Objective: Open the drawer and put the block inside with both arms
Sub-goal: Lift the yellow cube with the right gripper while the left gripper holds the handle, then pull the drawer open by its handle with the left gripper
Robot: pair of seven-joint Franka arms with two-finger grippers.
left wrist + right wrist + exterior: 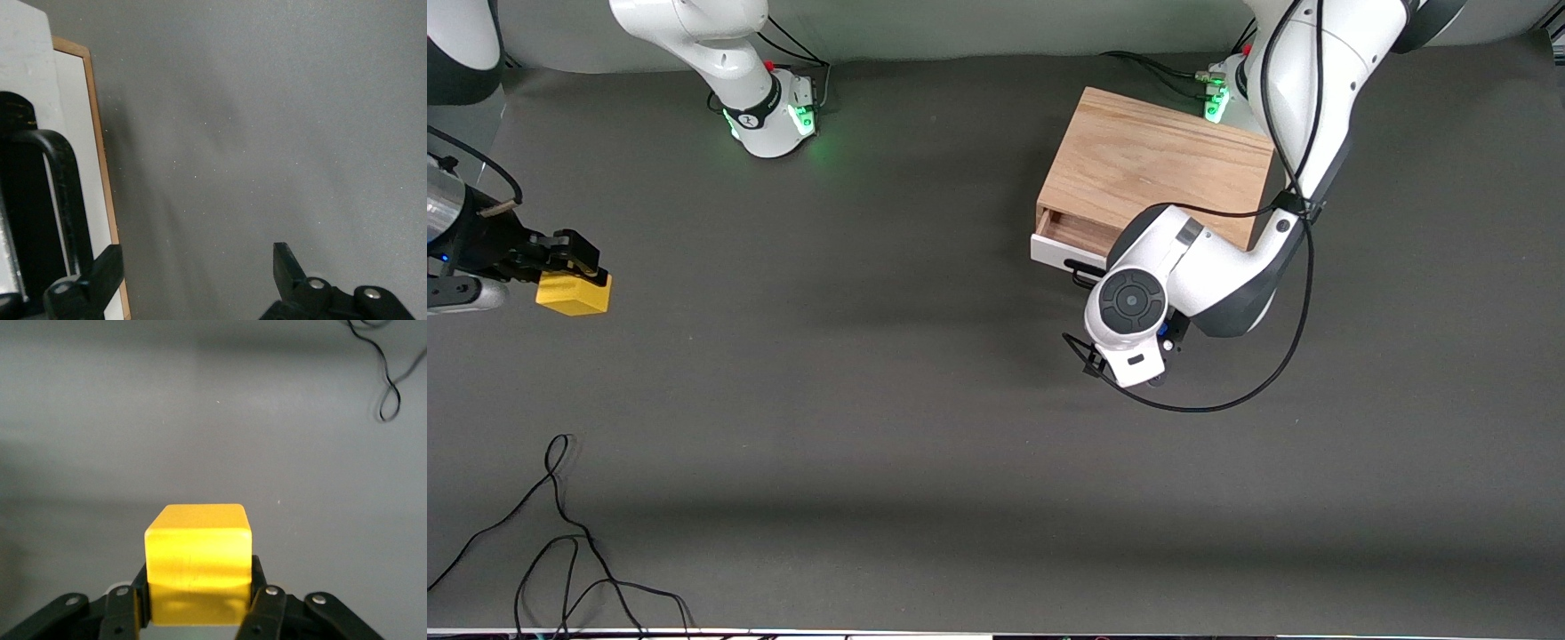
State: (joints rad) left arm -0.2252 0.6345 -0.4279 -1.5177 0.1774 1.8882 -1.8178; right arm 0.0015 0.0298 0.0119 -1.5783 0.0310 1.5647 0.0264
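The yellow block (574, 294) is at the right arm's end of the table, held between the fingers of my right gripper (576, 260). In the right wrist view my right gripper (197, 603) is shut on the block (198, 553), well above the table. The drawer (1060, 251) in the oak box (1156, 164) is pulled out a little, showing light wood inside. My left arm's wrist (1129, 307) hangs over the drawer's front and hides its gripper. In the left wrist view my left gripper (197, 270) is open, one finger (100, 273) by the black handle (67, 193) on the white front (73, 120).
Loose black cable (560, 533) lies near the front camera's edge at the right arm's end; it also shows in the right wrist view (387, 380). The arms' bases (774, 111) stand along the robots' edge. Dark grey mat lies between block and drawer.
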